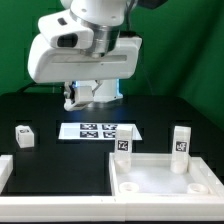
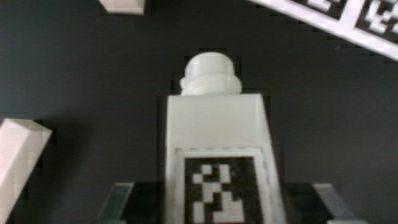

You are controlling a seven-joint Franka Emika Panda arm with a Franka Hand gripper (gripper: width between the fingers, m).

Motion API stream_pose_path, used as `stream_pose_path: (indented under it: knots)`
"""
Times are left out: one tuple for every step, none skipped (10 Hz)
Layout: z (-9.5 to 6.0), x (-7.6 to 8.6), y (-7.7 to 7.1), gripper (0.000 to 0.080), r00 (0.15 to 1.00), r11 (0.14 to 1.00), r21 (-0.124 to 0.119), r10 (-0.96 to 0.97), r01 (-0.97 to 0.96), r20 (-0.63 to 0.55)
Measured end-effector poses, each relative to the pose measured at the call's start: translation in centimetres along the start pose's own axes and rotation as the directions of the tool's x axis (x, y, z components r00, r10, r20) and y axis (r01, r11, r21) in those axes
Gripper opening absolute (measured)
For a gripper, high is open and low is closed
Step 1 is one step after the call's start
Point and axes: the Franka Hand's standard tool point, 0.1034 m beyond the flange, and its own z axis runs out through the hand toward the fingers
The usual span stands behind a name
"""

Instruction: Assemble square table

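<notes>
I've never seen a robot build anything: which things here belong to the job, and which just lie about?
Job: white plastic square slab; two white tagged leg blocks standing at its corners; loose leg block; held leg block in the gripper.
Lying about: flat white marker board; long white border rail.

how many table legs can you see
4: one leg in the gripper, one loose at the exterior view's left, two upright on the tabletop's far corners; others may be hidden.
</notes>
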Motion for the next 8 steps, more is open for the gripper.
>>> stream_pose_path:
  knots:
    - [-0.1, 0.1, 0.2, 0.0287, 0.998, 1.0, -0.009, 0.001, -0.002, -0.067]
    - [-0.2, 0.2, 0.3, 0.0287, 0.996, 1.0, -0.016, 0.003, -0.004, -0.09]
    - [-1.2, 1.5, 0.1, 0.0287, 0.991, 1.0, -0.018, 0.019, -0.022, -0.132]
    - [-2.8, 3.8, -0.5, 0.0287, 0.983, 0.998, -0.012, 0.064, -0.067, -0.173]
    - [-4.1, 6.1, -0.8, 0.0287, 0.969, 0.996, -0.015, 0.085, -0.091, -0.233]
    - [-5.2, 7.4, -0.9, 0.0287, 0.959, 0.995, -0.014, 0.095, -0.102, -0.265]
    - [-6.2, 9.2, -0.9, 0.0287, 0.933, 0.993, -0.035, 0.097, -0.116, -0.345]
    - [-6.8, 10.5, -1.8, 0.0287, 0.908, 0.988, -0.028, 0.127, -0.151, -0.398]
